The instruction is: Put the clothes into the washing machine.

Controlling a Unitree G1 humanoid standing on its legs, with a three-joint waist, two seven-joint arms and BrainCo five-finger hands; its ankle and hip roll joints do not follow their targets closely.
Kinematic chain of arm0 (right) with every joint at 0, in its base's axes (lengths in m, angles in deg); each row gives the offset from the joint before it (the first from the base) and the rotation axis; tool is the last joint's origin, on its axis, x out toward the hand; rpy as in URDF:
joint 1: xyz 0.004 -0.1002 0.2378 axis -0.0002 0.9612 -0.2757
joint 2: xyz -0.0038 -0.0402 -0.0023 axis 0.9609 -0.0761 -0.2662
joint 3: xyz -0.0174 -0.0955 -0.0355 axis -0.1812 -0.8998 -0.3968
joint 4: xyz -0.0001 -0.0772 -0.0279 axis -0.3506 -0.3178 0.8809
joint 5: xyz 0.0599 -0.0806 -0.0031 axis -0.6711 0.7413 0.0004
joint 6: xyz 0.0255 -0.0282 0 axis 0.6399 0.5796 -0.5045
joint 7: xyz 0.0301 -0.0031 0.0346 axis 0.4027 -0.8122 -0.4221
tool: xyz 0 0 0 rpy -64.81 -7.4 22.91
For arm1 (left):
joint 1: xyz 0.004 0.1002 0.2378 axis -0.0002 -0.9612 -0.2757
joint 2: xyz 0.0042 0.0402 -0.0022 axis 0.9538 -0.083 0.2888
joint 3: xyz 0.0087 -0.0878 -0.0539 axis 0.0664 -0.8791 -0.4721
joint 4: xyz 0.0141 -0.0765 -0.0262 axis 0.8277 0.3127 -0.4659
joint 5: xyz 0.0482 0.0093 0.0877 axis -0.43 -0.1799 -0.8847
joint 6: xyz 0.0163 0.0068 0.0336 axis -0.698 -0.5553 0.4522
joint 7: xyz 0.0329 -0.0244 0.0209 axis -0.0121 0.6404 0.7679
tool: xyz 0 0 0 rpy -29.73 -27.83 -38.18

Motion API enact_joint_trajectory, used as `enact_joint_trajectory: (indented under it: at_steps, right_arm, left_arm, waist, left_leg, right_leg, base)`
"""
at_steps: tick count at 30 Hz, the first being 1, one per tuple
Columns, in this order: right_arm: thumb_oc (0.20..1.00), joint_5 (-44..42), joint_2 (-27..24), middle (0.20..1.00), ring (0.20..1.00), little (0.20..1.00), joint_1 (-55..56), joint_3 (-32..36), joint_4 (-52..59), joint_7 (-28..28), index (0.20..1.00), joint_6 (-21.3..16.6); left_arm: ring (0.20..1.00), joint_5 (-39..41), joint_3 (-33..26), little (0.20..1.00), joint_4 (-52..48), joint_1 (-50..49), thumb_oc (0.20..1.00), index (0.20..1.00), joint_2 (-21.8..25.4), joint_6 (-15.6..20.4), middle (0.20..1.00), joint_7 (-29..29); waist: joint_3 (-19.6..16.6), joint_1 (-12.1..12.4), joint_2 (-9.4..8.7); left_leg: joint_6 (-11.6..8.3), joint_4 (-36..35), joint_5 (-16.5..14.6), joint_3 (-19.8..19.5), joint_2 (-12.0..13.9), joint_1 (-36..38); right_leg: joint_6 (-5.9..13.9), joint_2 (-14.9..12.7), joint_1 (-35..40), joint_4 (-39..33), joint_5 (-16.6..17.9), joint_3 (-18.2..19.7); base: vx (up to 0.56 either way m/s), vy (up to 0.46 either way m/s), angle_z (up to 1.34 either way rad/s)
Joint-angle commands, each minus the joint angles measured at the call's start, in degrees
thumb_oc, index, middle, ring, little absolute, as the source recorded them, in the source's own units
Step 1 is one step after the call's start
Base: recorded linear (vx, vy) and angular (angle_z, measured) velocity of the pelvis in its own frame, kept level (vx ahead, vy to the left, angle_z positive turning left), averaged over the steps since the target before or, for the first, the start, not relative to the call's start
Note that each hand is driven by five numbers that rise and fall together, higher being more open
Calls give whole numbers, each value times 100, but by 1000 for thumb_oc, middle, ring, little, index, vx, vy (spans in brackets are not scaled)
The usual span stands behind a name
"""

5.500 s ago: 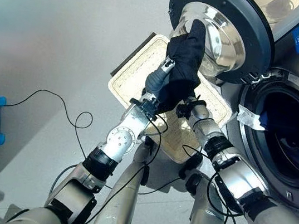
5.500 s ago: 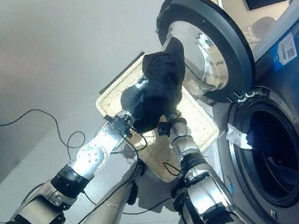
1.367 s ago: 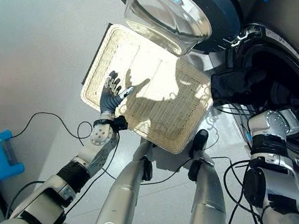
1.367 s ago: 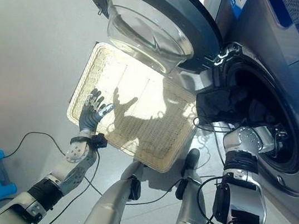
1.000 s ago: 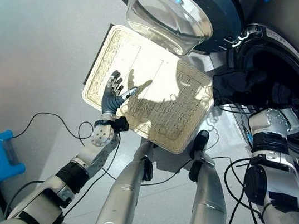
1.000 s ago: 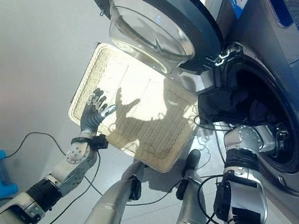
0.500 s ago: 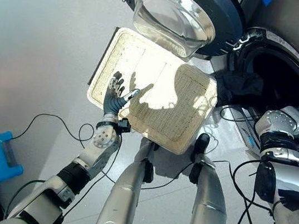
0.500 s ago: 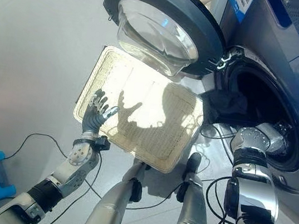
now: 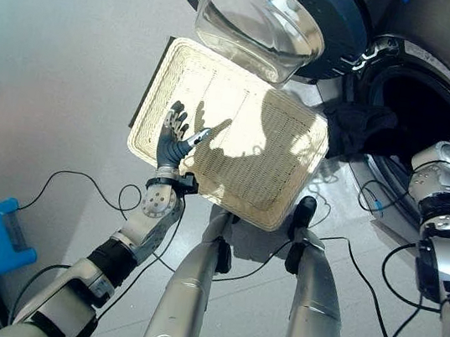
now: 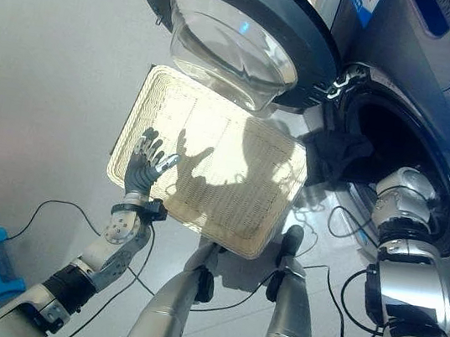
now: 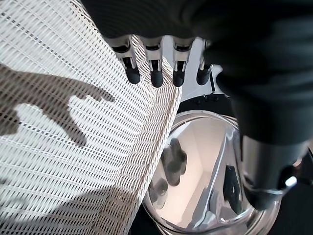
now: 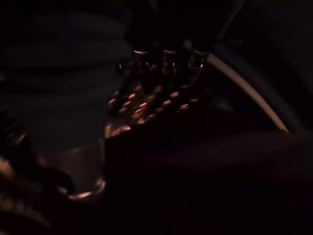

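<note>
The left hand hovers over the near edge of the woven basket tray in the left eye view, fingers spread wide and holding nothing; judging by the bare weave under it, it has no garment left to lift and is simply parked out of the way. The right arm reaches into the mouth of the washing machine, its hand lost in the dark of the drum. A dark garment hangs over the lower-left lip of the opening, half in and half out, so the load looks not yet fully delivered.

In the right eye view the round door stands swung open above the tray, which leaves the opening free for the arm. The dark garment drapes over the door seal just beside the tray's far corner.

The left wrist view shows the hand's straight fingers above the tray's weave, with the glass of the door beyond its rim.

The right wrist view looks into darkness: the fingers point into the drum, but I cannot tell whether they grip cloth or hang loose.
</note>
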Motion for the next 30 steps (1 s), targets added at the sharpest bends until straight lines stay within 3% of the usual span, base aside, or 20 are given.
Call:
enact_joint_trajectory:
  at_steps: [1, 3, 6, 10, 16, 18, 19, 21, 27, 30]
  right_arm:
    - [1000, 827, -930, 1000, 1000, 1000, -477, -481, 83, -627, 1000, 924]
    - [1000, 782, -883, 1000, 1000, 1000, -427, -589, 44, -895, 1000, 1110]
    - [1000, 1118, -743, 1000, 1000, 1000, -268, -761, -106, -1865, 1000, 1726]
    - [1000, 1343, -609, 1000, 1000, 1000, -110, -916, -264, -2426, 1000, 2057]
    - [1000, 1316, -396, 1000, 1000, 1000, 108, -583, -506, -1349, 1000, 1808]
    - [1000, 1515, -293, 1000, 1000, 1000, 43, -513, -544, -714, 1000, 1919]
    - [1000, 1525, -287, 1000, 1000, 1000, 44, -510, -541, -679, 1000, 1932]
    - [1000, 1791, -195, 1000, 1000, 1000, 42, -497, -570, -227, 1000, 2274]
    - [1000, 2366, -27, 1000, 1000, 1000, 211, -611, -591, 320, 1000, 2850]
    - [1000, 2530, 88, 1000, 1000, 1000, 399, -630, -590, 288, 1000, 2839]
  left_arm:
    - [1000, -207, -93, 1000, -174, 73, 1000, 1000, -139, 400, 1000, -146]
    - [1000, -254, -110, 1000, -162, 96, 1000, 1000, -147, 407, 1000, -177]
    - [1000, -388, -95, 1000, -35, 207, 1000, 1000, -181, 436, 1000, -155]
    - [1000, -516, -139, 1000, 55, 264, 1000, 1000, -216, 451, 1000, -188]
    - [1000, -668, -69, 1000, 201, 257, 1000, 1000, -307, 583, 1000, -172]
    - [1000, -758, 2, 1000, 221, 292, 1000, 1000, -387, 611, 1000, -127]
    - [1000, -766, 8, 1000, 222, 296, 1000, 1000, -393, 611, 1000, -120]
    - [1000, -834, 77, 1000, 235, 334, 1000, 1000, -453, 625, 1000, -54]
    - [1000, -810, 114, 1000, 339, 364, 1000, 1000, -548, 706, 1000, -82]
    - [1000, -796, 117, 1000, 407, 349, 1000, 1000, -580, 783, 1000, -137]
  waist:
    - [-103, 1, 405]
    - [-103, 15, 398]
    - [-103, 29, 379]
    - [-103, 54, 356]
    - [-103, 98, 385]
    - [-103, 125, 442]
    - [-103, 125, 446]
    - [-103, 130, 487]
    - [-103, 107, 533]
    - [-103, 86, 537]
  left_leg:
    - [-219, 1097, -1192, 235, -186, -120]
    - [-206, 1095, -1193, 231, -184, -153]
    - [-193, 1135, -1208, 219, -179, -241]
    - [-183, 1152, -1208, 219, -168, -314]
    - [-155, 1168, -1248, 160, -195, -302]
    - [-144, 1167, -1259, 138, -229, -292]
    - [-143, 1167, -1260, 136, -230, -291]
    - [-138, 1170, -1277, 130, -253, -273]
    - [-119, 1185, -1299, 134, -288, -246]
    - [-106, 1190, -1303, 138, -298, -257]
  right_leg:
    - [540, 114, 32, -337, 348, -217]
    - [538, 105, 7, -344, 357, -234]
    - [544, 75, -73, -308, 367, -262]
    - [541, 55, -138, -308, 391, -287]
    - [563, 45, -116, -273, 380, -307]
    - [570, 34, -103, -273, 371, -313]
    - [570, 33, -102, -272, 369, -314]
    - [577, 15, -94, -262, 357, -316]
    - [585, 0, -75, -261, 347, -293]
    - [586, 11, -84, -271, 355, -265]
  base:
    - [0, 0, 0]
    - [0, 0, 0]
    - [0, 0, 0]
    - [-2, -7, 1]
    - [3, -16, 2]
    - [1, 8, 2]
    - [3, 22, 4]
    - [5, 24, 4]
    - [8, 21, 2]
    - [11, 27, 4]
